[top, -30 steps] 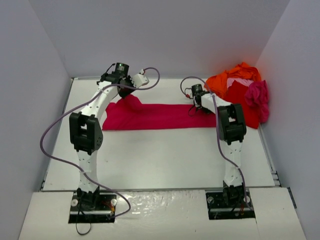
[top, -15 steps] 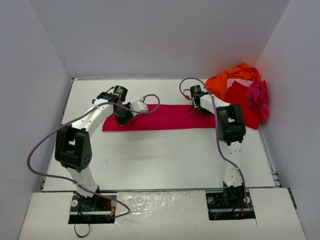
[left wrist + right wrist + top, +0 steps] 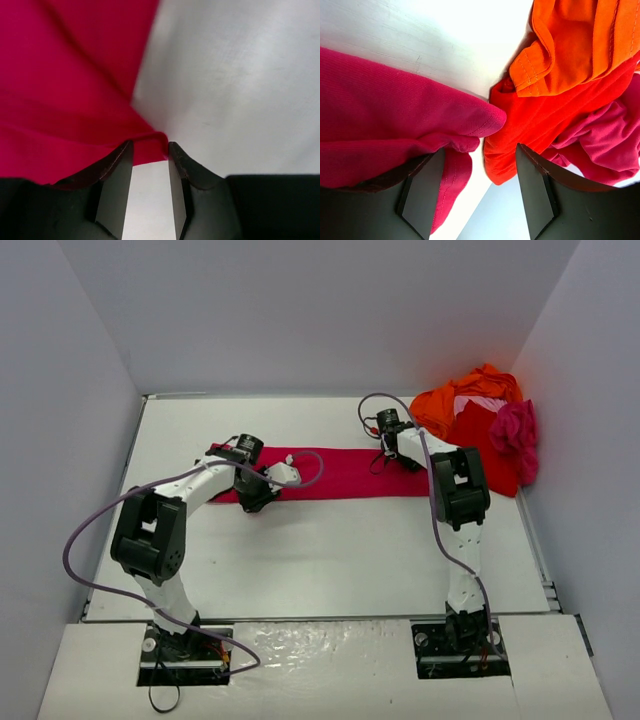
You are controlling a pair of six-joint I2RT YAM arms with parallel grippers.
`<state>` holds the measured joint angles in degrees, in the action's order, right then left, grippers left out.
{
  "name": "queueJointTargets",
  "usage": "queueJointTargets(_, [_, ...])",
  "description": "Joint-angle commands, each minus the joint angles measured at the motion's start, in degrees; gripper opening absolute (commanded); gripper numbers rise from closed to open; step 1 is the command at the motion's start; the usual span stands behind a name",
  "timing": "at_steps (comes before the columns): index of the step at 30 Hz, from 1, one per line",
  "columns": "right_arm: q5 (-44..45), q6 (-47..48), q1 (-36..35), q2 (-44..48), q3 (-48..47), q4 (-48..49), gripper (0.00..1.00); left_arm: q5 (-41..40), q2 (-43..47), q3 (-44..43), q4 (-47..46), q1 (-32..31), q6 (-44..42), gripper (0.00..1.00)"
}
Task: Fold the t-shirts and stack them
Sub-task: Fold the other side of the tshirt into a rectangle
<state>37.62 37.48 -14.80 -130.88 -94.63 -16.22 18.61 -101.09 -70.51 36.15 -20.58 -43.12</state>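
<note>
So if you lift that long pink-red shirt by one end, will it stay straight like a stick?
Probably not. The pink-red shirt lies flat in soft folds, so it would likely droop and unfold. It looks thin, so it is likely light. Pushed, it would probably bunch up like the crumpled pile beside it.

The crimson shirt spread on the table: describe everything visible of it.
The crimson shirt is soft, plain pink-red knit cloth, folded into a long narrow band lying flat on the far half of the white table, running left to right. Its left end lies at the left gripper, whose jaws stand slightly apart with a corner of the cloth at their tips. Its right end, bunched in rounded folds, lies at the open right gripper and appears to touch a red shirt.
</note>
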Motion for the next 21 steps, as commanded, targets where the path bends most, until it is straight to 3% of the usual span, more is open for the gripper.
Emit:
queueJointTargets(1, [-1.0, -2.04, -0.76, 2.78, -0.5, -1.85, 0.57, -3.07, 4.26, -6.27, -9.83, 3.25, 4.27, 0.31])
queueJointTargets(7, [-2.55, -2.7, -1.08, 5.3, -0.24, -1.89, 0.53, -2.93, 3.36, -10.57, -10.34, 5.63, 6.58, 0.31])
queueJointTargets(10, [-2.44, -2.72, -2.01, 6.29, -0.03, -1.85, 0.37, -1.9, 3.02, -12.2, -8.45, 5.72, 5.96, 0.3])
queueJointTargets(21, [-1.94, -3.78, -4.94, 8.46, 1.22, -1.98, 0.39, -1.84, -1.28, -15.38, -6.69, 5.76, 4.5, 0.26])
